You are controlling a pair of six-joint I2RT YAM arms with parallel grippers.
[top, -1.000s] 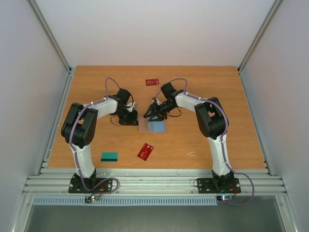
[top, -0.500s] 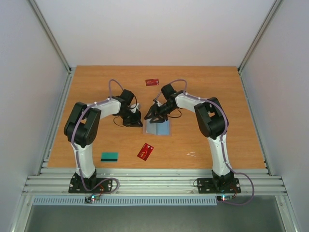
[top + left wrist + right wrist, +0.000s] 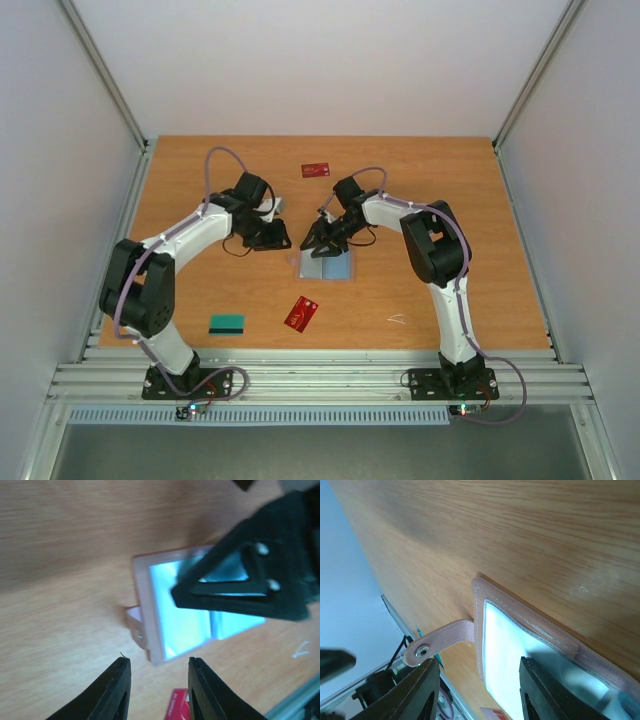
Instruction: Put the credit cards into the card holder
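Card holder (image 3: 330,267) lies blue face up, directly under the right tool (image 3: 312,243).
Both tools stand part-open and empty; left tool (image 3: 158,662), just beside, is nearer the teal card (image 3: 227,323).

Leathery stitched card holder (image 3: 505,640), matt wood-grain table (image 3: 520,530)

**A:** Top view: where does the camera sit?

**B:** Above and behind the arm bases (image 3: 193,381), facing down toward the far edge. The whole worktop (image 3: 440,180) shows, from a distance.

**A:** And the wrist views?

**B:** Left wrist: close, looking down on the card holder (image 3: 172,630) near the worktop's middle. Right wrist: closer still, low and tilted across the same holder. All three views share it.
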